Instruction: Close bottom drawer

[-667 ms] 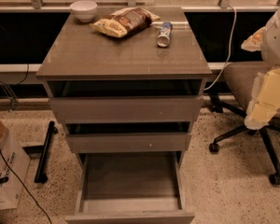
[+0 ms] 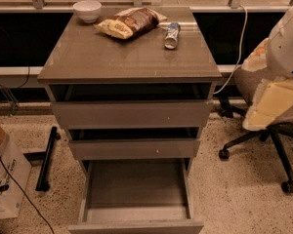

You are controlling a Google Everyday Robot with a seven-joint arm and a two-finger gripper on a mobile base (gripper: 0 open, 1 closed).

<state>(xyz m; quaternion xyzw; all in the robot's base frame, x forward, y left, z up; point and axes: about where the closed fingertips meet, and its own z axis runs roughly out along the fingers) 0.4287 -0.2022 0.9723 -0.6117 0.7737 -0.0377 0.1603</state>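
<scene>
The bottom drawer [image 2: 136, 189] is the lowest of the cabinet's three grey-brown drawers. It is pulled far out toward me, with its plain floor and side rails showing and its flat front [image 2: 136, 226] at the bottom edge of the view. The middle drawer [image 2: 134, 148] and top drawer [image 2: 132, 113] stand slightly out. My white arm and the gripper's cream fingers [image 2: 276, 101] show, at the right edge, level with the top drawer and apart from the cabinet. The gripper itself is in view.
On the cabinet top [image 2: 112, 57] lie a white bowl [image 2: 87, 9], a snack bag [image 2: 129, 22] and a small bottle [image 2: 172, 35]. An office chair [image 2: 263, 140] stands to the right, a cardboard box [image 2: 5, 179] and cables to the left.
</scene>
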